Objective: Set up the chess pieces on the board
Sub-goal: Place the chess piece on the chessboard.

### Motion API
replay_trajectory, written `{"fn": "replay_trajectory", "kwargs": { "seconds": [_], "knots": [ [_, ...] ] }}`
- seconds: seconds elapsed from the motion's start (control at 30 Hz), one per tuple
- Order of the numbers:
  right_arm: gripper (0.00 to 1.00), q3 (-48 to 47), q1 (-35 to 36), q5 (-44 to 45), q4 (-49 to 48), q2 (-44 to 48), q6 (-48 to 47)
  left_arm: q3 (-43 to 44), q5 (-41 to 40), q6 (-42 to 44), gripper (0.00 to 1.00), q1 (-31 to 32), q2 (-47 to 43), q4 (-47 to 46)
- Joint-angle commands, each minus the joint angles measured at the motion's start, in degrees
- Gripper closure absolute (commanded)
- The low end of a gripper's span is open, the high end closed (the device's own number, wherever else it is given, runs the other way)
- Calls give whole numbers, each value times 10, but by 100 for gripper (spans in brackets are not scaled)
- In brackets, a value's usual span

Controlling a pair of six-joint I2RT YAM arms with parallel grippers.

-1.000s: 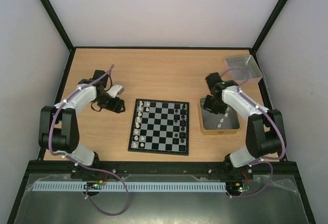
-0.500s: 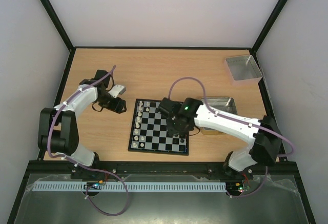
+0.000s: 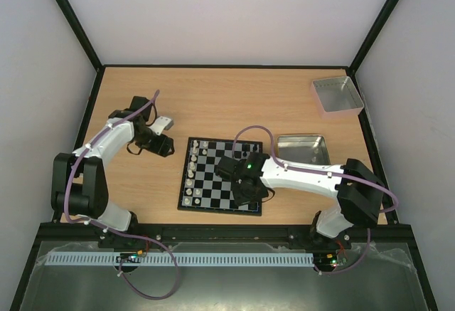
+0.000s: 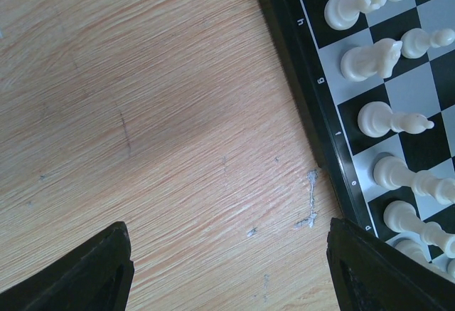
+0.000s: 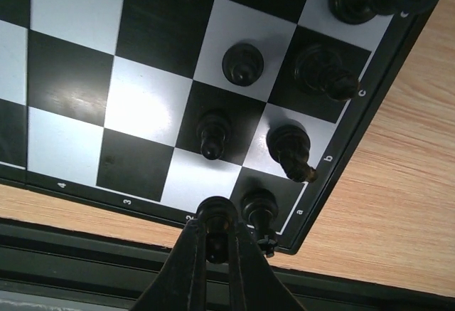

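The board (image 3: 213,176) lies at the table's middle, with white chess pieces (image 3: 190,176) along its left side and black ones (image 3: 254,165) along its right. My right gripper (image 5: 217,243) is shut and empty, held above the board's near right corner (image 5: 306,218), beside a black rook (image 5: 260,211). In the top view the right gripper (image 3: 250,191) hangs over that corner. My left gripper (image 4: 227,268) is open and empty over bare wood left of the board (image 4: 313,133), where white pieces (image 4: 370,58) stand. It sits left of the board in the top view (image 3: 158,145).
A silvery tray (image 3: 302,149) lies right of the board. A grey tin (image 3: 337,95) stands at the back right corner. Black frame posts rise at the table's back corners, and a black rail runs along the near edge.
My right arm has swung from the tray over to the board's right side, then drawn nearer to the near right corner. The left arm has not moved.
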State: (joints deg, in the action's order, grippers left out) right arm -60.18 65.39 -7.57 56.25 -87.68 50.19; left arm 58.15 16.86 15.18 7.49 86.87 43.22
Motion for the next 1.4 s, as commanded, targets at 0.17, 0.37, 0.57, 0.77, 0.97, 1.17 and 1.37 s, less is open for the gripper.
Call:
{"fn": "replay_trajectory", "kwargs": {
  "seconds": [0.17, 0.37, 0.57, 0.77, 0.97, 1.17, 1.37],
  "knots": [
    [96, 33, 2, -15, -42, -5, 10, -1, -4, -5, 25, 3, -10, 7],
    [96, 30, 2, -18, -50, -17, 9, 0, -3, -7, 25, 4, -8, 6],
    [96, 44, 2, -18, -59, -19, 13, -2, -4, -8, 25, 4, -9, 5],
    [96, 52, 2, -22, -63, -21, 13, -2, -5, -7, 25, 4, -8, 5],
    [95, 46, 2, -28, -69, -27, 9, -3, -3, -7, 25, 4, -7, 5],
    [92, 39, 2, -28, -67, -34, 2, -4, -4, -7, 25, 4, -6, 5],
    [83, 15, 2, -16, -44, -33, -4, -3, -4, -5, 25, 4, -4, 4]
  ]
}}
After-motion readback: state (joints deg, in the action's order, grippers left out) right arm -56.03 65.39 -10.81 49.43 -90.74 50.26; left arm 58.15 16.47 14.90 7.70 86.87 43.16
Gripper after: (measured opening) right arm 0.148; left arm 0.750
